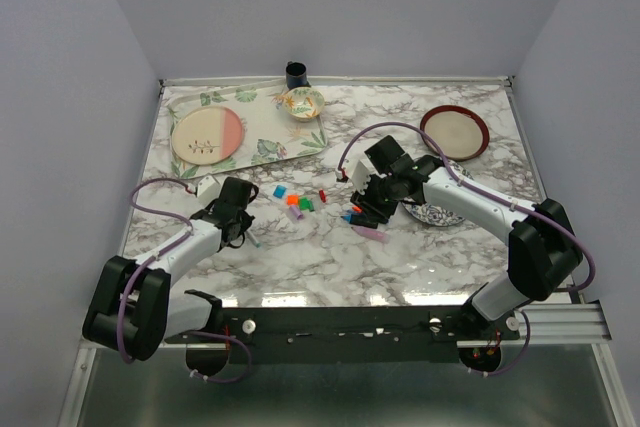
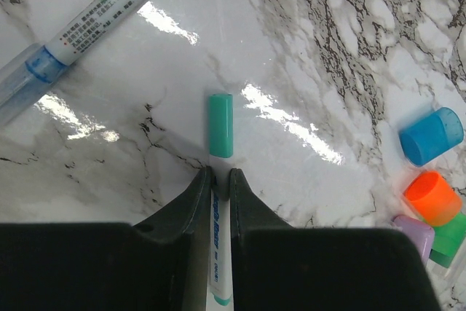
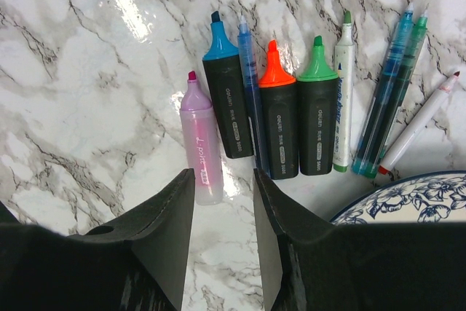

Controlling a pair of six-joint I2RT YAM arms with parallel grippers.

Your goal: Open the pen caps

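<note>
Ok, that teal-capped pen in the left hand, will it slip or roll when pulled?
The teal-capped pen looks round and glossy, so it would probably roll if released on the shiny marble table. The left hand pinches its thin white barrel near the cap, so it may twist or slide.

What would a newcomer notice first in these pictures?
A row of uncapped highlighters and pens lies on the marble just ahead of the open right gripper. The left gripper pinches a thin white pen whose teal cap is on, loose caps lying to its right.
</note>
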